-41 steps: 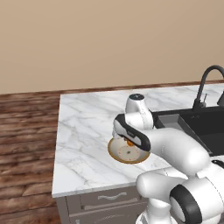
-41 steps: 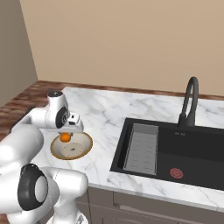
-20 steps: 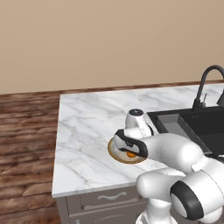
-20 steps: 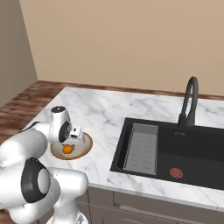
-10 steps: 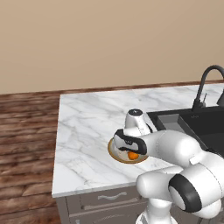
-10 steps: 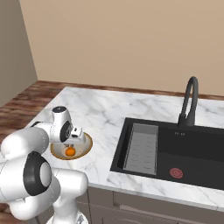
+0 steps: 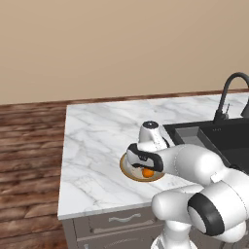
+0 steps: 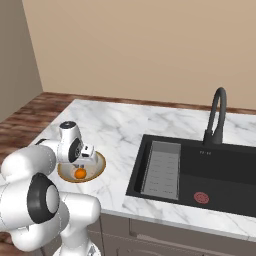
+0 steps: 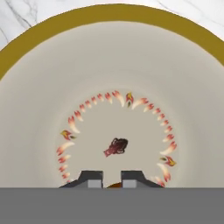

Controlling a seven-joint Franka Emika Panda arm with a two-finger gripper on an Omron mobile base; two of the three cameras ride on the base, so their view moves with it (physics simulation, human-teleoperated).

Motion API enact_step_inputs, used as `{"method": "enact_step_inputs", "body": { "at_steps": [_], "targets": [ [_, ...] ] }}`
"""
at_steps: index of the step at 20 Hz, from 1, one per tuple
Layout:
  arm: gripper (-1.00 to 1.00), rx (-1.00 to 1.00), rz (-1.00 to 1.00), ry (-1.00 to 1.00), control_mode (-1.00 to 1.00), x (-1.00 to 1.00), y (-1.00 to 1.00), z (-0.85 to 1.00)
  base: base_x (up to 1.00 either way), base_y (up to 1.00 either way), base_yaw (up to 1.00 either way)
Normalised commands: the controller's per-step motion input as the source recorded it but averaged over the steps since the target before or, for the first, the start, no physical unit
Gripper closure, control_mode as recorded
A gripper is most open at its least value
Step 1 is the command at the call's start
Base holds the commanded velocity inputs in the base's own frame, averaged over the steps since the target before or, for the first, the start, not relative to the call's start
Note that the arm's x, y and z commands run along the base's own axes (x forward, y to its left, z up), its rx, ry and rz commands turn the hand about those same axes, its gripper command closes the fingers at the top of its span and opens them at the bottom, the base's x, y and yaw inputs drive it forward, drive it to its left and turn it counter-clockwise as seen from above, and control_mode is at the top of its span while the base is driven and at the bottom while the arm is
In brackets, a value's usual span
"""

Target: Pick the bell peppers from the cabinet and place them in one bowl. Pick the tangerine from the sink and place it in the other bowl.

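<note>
The tangerine (image 8: 80, 173) lies loose inside the tan bowl (image 8: 98, 168), which sits near the counter's (image 7: 97, 141) front edge, left of the sink (image 8: 220, 170). Our jaws are not gripping it; it lies below them, on the bowl's floor. It looks small, round, smooth and orange, with no long axis.

bare counter (image 7: 97, 146) around bowl (image 8: 97, 167), sink (image 8: 220, 170) apart
</note>
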Motion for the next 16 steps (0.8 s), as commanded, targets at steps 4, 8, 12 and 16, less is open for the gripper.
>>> {"method": "enact_step_inputs", "body": {
  "at_steps": [4, 8, 12, 16],
  "targets": [
    [-1.00, 0.00, 0.00, 0.00, -1.00, 0.00, 0.00, 0.00, 0.00, 0.00, 0.00],
    [-1.00, 0.00, 0.00, 0.00, -1.00, 0.03, -0.07, 0.04, 0.00, 0.00, 0.00],
    [-1.00, 0.02, 0.00, -0.03, -1.00, -0.18, -0.04, 0.62, 0.00, 0.00, 0.00],
    [-1.00, 0.14, 0.00, -0.01, -1.00, -0.25, 0.00, 0.96, 0.00, 0.00, 0.00]
  ]
}}
